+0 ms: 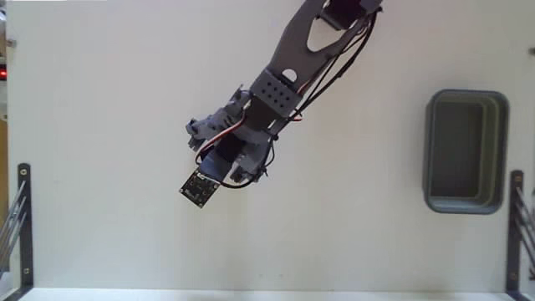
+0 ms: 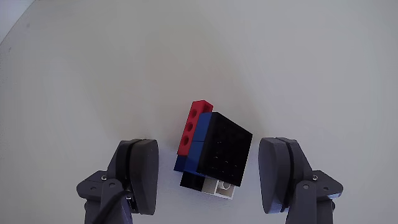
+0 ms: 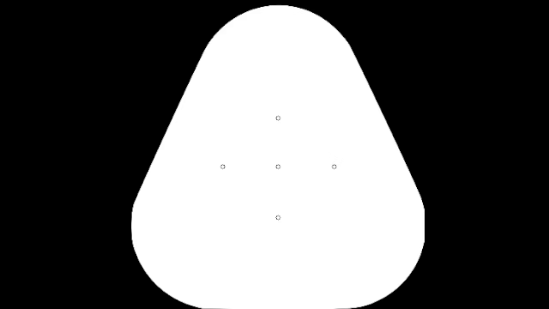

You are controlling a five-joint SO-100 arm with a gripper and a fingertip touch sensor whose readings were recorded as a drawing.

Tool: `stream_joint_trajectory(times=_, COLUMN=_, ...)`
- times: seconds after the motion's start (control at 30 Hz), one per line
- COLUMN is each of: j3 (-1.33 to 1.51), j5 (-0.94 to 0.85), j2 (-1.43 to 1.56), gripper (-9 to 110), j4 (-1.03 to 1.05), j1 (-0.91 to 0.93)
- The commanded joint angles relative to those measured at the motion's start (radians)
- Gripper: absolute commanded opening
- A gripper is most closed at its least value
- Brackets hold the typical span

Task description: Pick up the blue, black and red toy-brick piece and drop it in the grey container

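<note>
Straddling toy-brick piece [image 2: 211, 151], end effector [image 2: 211, 177] open, fingers not touching; wrist view.

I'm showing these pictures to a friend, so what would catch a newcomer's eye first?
In the wrist view, the toy-brick piece sits on the white table between the open gripper fingers. In the fixed view, the arm reaches in from the top, and the grey container sits far right.

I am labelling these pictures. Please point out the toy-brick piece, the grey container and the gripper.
toy-brick piece [image 2: 225, 146]: wrist view, on its black top face.
grey container [image 1: 501, 150]: fixed view, on its right rim.
gripper [image 2: 214, 177]: wrist view, midway between the open jaws, which flank the piece.
</note>
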Motion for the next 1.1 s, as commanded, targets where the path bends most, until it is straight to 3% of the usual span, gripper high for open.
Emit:
stream_joint_trajectory(times=0.0, j3=0.000, j5=0.005, j2=0.028, gripper=97, j4=-0.010, j1=0.006)
stream_joint_trajectory(times=1.07, j3=0.000, j5=0.005, j2=0.028, gripper=88, j4=-0.010, j1=0.006)
